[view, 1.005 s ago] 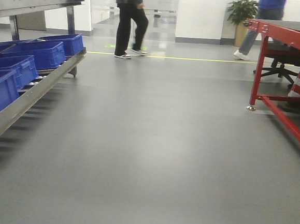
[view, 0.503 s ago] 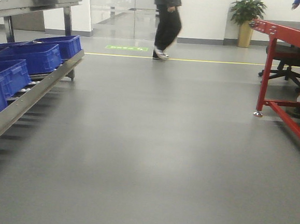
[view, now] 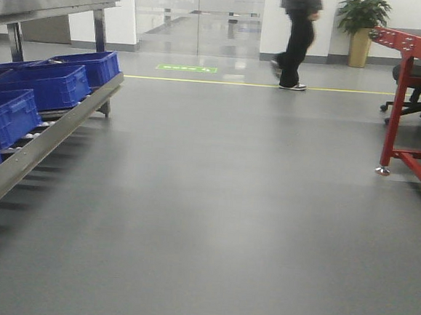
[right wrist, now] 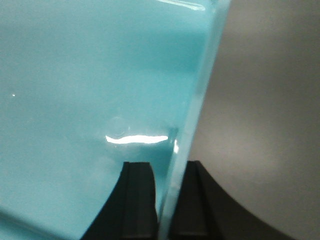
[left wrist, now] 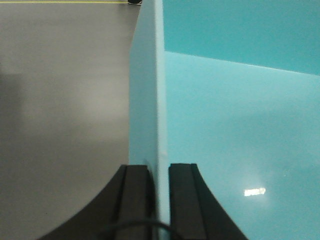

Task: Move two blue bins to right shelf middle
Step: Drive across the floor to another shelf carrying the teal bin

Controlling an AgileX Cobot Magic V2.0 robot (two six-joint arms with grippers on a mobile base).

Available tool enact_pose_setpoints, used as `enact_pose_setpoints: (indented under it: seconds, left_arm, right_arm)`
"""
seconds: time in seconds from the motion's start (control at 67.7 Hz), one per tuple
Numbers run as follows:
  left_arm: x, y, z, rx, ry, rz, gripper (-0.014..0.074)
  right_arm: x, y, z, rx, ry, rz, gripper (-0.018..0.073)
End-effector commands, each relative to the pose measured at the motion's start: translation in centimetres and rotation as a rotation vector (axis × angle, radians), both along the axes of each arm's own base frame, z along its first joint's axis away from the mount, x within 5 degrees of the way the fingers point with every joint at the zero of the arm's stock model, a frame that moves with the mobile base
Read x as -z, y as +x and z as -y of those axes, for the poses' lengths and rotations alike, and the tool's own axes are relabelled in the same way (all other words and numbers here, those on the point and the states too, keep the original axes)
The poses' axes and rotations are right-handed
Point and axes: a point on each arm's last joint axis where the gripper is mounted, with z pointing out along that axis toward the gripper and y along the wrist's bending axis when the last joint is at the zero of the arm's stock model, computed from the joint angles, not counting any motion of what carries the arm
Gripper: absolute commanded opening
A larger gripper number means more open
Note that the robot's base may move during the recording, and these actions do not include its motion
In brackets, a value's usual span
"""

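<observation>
A pale sky-blue bin fills both wrist views and is not in the front view. My left gripper [left wrist: 159,167] is shut on the bin's [left wrist: 240,125] left wall, one finger outside over the grey floor and one inside. My right gripper [right wrist: 167,165] is shut on the bin's [right wrist: 75,100] right wall the same way. I cannot tell whether one bin or two nested ones are held. The right shelf is out of view.
A steel roller rack [view: 52,127] with dark royal-blue crates [view: 52,85] runs along the left. A red-framed table [view: 416,50] stands at the right with an office chair [view: 420,90] behind it. A person [view: 299,33] walks at the back near a potted plant [view: 363,23].
In the front view the red table has slid toward the right edge. The person has walked from centre-left to centre-right.
</observation>
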Motion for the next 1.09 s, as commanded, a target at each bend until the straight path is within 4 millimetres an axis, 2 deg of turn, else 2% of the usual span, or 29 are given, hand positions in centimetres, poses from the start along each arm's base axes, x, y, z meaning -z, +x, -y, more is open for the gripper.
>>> enact_pose_setpoints:
  seconds: [0.0,1.079]
  left_arm:
    - [-1.47,-0.79,-0.09,0.024,-0.079,0.067,-0.0111]
    - [-1.47,-0.79,-0.09,0.024,-0.079,0.067,-0.0111]
  right_arm:
    - [-0.78,-0.38,-0.11,-0.024,0.014,0.049,-0.0153]
    - [-0.83,-0.34,-0.11,-0.022,0.016,0.056,-0.0153]
